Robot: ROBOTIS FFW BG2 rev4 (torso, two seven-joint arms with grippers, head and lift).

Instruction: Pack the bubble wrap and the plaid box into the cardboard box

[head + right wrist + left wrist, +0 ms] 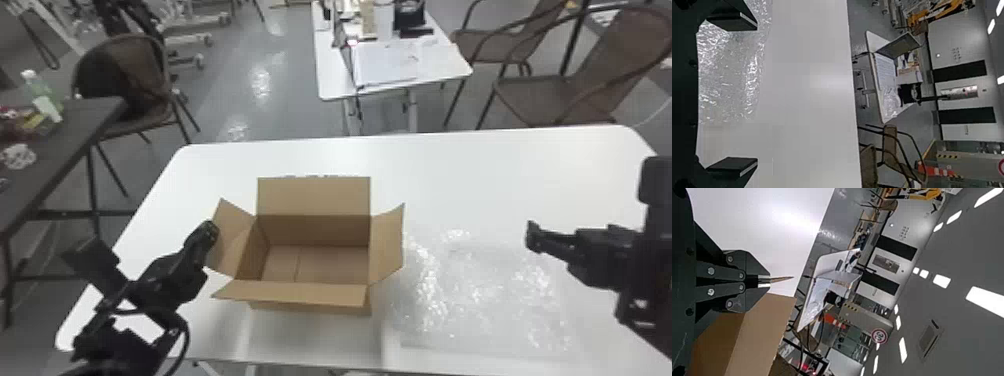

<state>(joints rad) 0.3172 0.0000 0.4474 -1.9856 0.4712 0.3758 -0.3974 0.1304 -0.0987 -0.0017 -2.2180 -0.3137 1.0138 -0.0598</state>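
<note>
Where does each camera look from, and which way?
On head: facing forward-down onto the brown cardboard box; black left gripper, right gripper show.
On left wrist: past its fingers and the box to the grey wall.
On right wrist: past its fingers, over clear bubble wrap and white table.
Head and right wrist share the wrap.

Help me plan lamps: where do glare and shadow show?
Head view: glints on the bubble wrap, shine on the floor, shade inside the cardboard box. Left wrist view: bright patch on the table, glaring ceiling lights. Right wrist view: glints on the wrap, softer table sheen.
</note>
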